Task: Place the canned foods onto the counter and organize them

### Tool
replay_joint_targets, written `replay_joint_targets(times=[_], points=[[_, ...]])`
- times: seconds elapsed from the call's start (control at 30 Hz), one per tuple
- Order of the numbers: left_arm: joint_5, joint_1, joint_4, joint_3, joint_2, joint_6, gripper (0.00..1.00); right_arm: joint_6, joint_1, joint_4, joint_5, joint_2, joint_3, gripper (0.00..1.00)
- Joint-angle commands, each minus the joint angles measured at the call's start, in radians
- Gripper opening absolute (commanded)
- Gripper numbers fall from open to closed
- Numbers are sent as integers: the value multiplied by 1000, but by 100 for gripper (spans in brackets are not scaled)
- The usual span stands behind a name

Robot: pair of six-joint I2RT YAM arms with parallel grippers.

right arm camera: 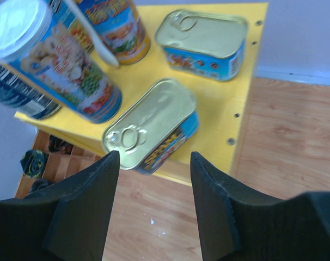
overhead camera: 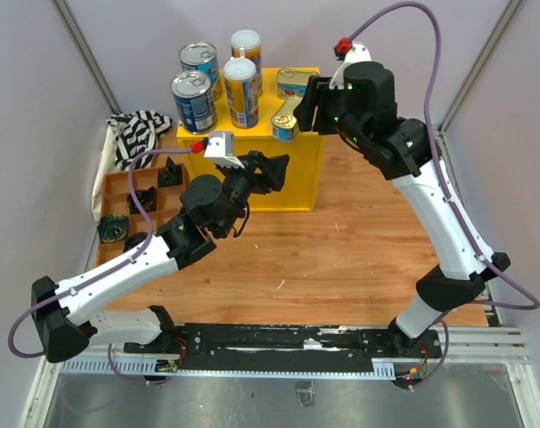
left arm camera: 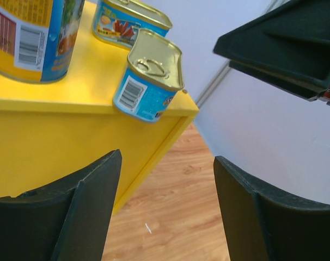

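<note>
The nearer gold tin is lying askew on the yellow counter, and its pull-tab end is hanging out past the front edge, so a fall is looking like the main danger. The right gripper is hovering just short of that end with its jaws spread and nothing between them. A finger brushing the overhang, or closing off-centre on the slanted, smooth sides, is likely to tip the tin onto the wooden tabletop. The left gripper is hanging high before the counter's front, also released and empty, and is risking a clash with the right arm. The slim white-lidded can is standing near enough to be knocked.
</note>
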Motion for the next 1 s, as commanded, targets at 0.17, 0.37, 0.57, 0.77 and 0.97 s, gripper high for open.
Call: replay_joint_targets(times=[0.17, 0.37, 0.57, 0.77, 0.97], points=[[-77, 7, 63, 145, 120, 110, 68, -2, -158, 92, -101, 29, 10, 46], [-115, 7, 90, 177, 177, 146, 63, -4, -207, 142, -179, 69, 18, 40], [-138, 7, 112, 206, 219, 171, 60, 3, -240, 172, -259, 108, 40, 38], [-164, 7, 112, 228, 248, 181, 60, 10, -247, 184, -300, 134, 38, 37], [-176, 7, 105, 245, 268, 188, 60, 22, -257, 198, -334, 153, 24, 37]])
